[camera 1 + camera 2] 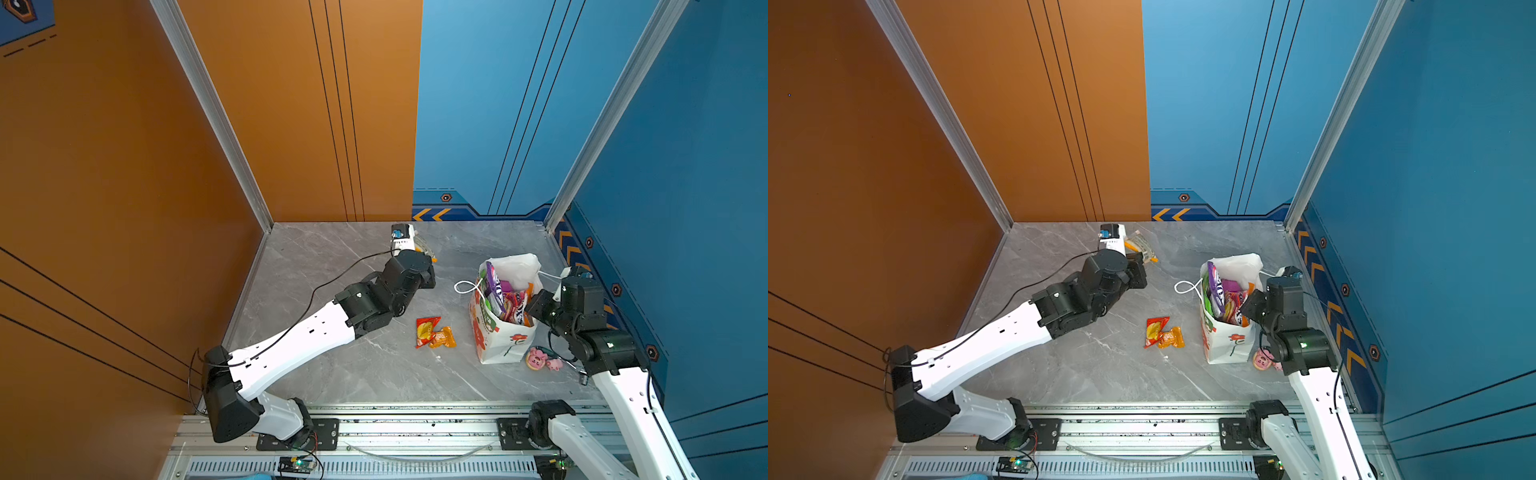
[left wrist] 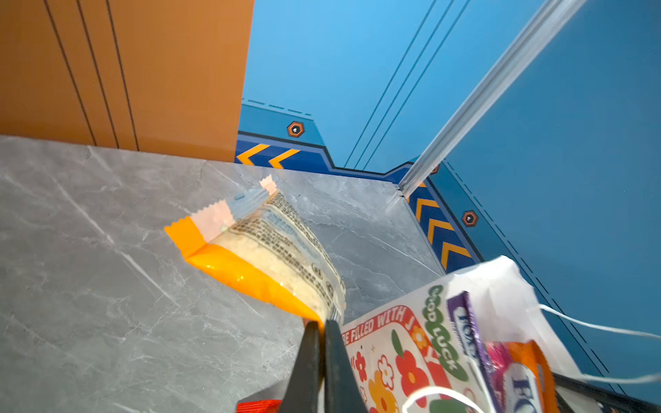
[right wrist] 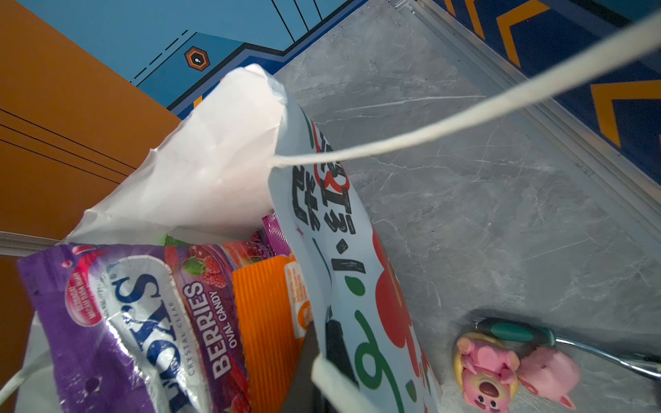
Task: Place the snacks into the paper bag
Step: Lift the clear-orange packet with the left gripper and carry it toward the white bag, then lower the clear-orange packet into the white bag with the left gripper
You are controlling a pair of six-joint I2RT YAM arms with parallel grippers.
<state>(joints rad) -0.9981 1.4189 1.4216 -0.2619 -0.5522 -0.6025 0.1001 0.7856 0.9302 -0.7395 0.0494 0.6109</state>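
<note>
Left fingers [image 2: 307,368] are pinching the orange packet [image 2: 264,250]; it's needing height to clear the paper bag [image 2: 393,343], right fingers [image 3: 302,382] gripping its rim.

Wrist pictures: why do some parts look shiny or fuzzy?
Left wrist view: small glare spots on the orange packet, and the near fingers look soft. Right wrist view: the FOX'S bag foil glints white, and the cord close to the lens is blurred. In both top views: even light, soft shadows on the table.

orange packet [image 1: 427,250] mostly behind left arm [image 1: 316,332], print seemingly illegible
</note>
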